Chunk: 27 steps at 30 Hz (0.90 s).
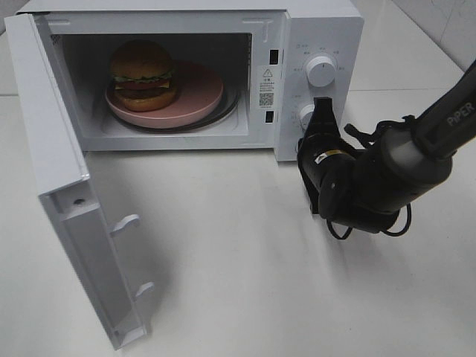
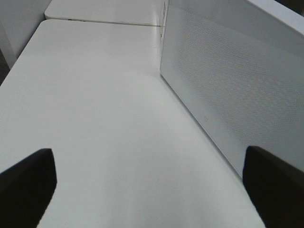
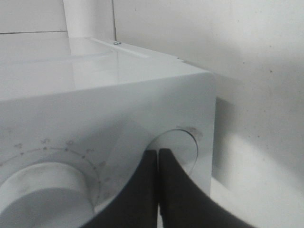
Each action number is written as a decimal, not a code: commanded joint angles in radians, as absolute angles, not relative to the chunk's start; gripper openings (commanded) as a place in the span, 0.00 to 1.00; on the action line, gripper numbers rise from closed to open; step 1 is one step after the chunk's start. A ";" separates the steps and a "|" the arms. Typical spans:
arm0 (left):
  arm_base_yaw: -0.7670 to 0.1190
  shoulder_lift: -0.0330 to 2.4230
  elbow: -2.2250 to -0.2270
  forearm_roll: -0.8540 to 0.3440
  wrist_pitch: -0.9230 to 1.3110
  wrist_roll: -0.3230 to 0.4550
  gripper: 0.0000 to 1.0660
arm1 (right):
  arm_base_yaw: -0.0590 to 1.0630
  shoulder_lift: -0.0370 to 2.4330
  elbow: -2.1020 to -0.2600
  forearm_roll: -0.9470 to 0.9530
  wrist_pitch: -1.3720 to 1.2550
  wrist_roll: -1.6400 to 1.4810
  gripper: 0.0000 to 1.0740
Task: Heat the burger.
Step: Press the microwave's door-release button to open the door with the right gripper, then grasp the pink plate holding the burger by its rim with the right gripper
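The burger (image 1: 142, 74) has a golden-brown bun, lettuce, tomato and a dark patty. It stands on a round pink plate (image 1: 201, 93) inside the white microwave (image 1: 320, 30), toward the left of the cavity. The microwave door (image 1: 63, 186) hangs wide open to the left. My right gripper (image 1: 322, 108) is shut with nothing between its fingers, its tips right at the lower knob (image 1: 306, 114) of the control panel. The right wrist view shows the shut fingertips (image 3: 151, 164) pressed together in front of that knob (image 3: 178, 142). My left gripper (image 2: 148, 154) is open over bare table beside the door's outer face (image 2: 228, 85).
An upper knob (image 1: 320, 71) sits above the lower one on the panel. The open door sticks out toward the table's front left. White table (image 1: 238, 282) stretches in front of the microwave. The right arm (image 1: 416, 149) reaches in from the right edge.
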<state>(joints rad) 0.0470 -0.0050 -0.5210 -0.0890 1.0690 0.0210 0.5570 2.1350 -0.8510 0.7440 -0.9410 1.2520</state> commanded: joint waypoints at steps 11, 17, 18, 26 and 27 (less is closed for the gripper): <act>0.051 -0.020 -0.518 -0.091 1.071 0.020 0.94 | 0.551 1.941 -0.675 0.655 -0.768 1.028 0.00; 0.051 -0.020 -0.518 -0.091 1.071 0.020 0.94 | 0.548 1.831 -0.650 0.547 -0.599 0.737 0.00; 0.051 -0.020 -0.518 -0.091 1.071 0.020 0.94 | 0.548 1.831 -0.650 0.547 -0.599 0.737 0.00; 0.051 -0.020 -0.518 -0.091 1.071 0.020 0.94 | 0.548 1.692 -0.657 0.530 -0.261 0.187 0.01; 0.051 -0.020 -0.518 -0.091 1.071 0.020 0.94 | 0.548 1.681 -0.661 0.530 -0.210 0.128 0.01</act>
